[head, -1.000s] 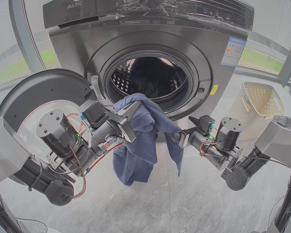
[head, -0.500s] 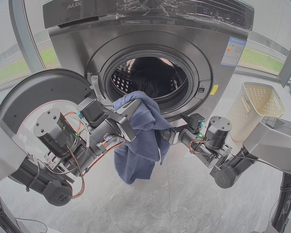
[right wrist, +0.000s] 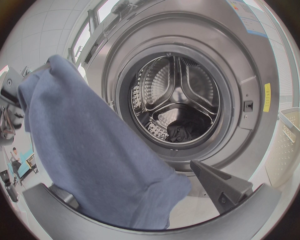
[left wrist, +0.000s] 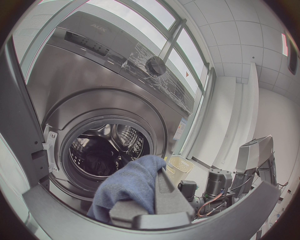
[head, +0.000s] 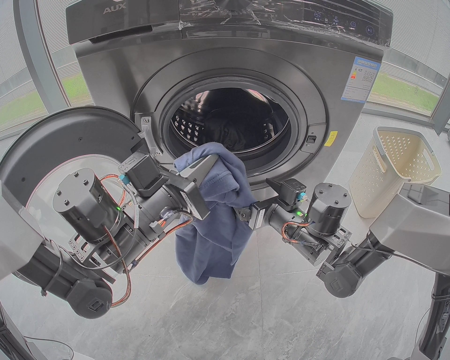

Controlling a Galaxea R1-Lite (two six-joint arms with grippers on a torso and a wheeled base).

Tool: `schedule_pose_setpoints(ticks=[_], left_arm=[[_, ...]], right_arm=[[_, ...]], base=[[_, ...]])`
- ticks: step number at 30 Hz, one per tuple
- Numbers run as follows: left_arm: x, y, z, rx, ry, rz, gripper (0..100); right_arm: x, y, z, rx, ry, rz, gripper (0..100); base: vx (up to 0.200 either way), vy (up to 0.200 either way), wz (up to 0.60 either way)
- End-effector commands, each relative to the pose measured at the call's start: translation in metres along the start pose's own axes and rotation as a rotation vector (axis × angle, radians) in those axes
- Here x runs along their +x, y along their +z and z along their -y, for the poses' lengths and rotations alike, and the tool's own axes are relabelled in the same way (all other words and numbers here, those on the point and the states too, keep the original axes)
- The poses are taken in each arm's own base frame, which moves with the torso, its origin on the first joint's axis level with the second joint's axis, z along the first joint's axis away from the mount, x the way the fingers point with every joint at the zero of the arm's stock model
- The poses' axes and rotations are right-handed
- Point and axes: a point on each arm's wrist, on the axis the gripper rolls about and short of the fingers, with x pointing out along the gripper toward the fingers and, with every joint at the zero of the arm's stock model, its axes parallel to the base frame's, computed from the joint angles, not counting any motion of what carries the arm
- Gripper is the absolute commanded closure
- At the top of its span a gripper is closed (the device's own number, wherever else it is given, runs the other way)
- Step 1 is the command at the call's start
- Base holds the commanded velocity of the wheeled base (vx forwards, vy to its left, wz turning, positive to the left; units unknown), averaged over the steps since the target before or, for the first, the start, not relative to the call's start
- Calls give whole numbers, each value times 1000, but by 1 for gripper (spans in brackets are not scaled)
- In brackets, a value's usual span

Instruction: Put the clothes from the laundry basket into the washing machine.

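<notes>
I'm grasping the blue garment (head: 213,243) in the left end effector (head: 206,180); the right end effector (head: 240,213) is open, grasping nothing. I'm aiming over the washing machine (head: 328,93) lip.

Bright daylight through windows (left wrist: 184,59); fisheye-bent edges, dark wrist-view corners

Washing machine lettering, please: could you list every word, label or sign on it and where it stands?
Brand lettering, washer top left: legible, but a brand name, so unquoted.
Panel icons, top right: symbols, no words.
Blue-white label, upper right front: too small.
Yellow sticker beside the latch: too small.
</notes>
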Motion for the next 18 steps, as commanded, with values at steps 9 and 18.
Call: schedule_pose_setpoints(ticks=[9,18], left_arm=[[0,-2,0,-1,0,-8,100],[-1,-5,0,-14,-3,-19,100]], right_arm=[[1,14,-3,9,2,53,100],[-8,30,2,10,-5,81,100]], base=[[0,0,0],[0,0,0]])
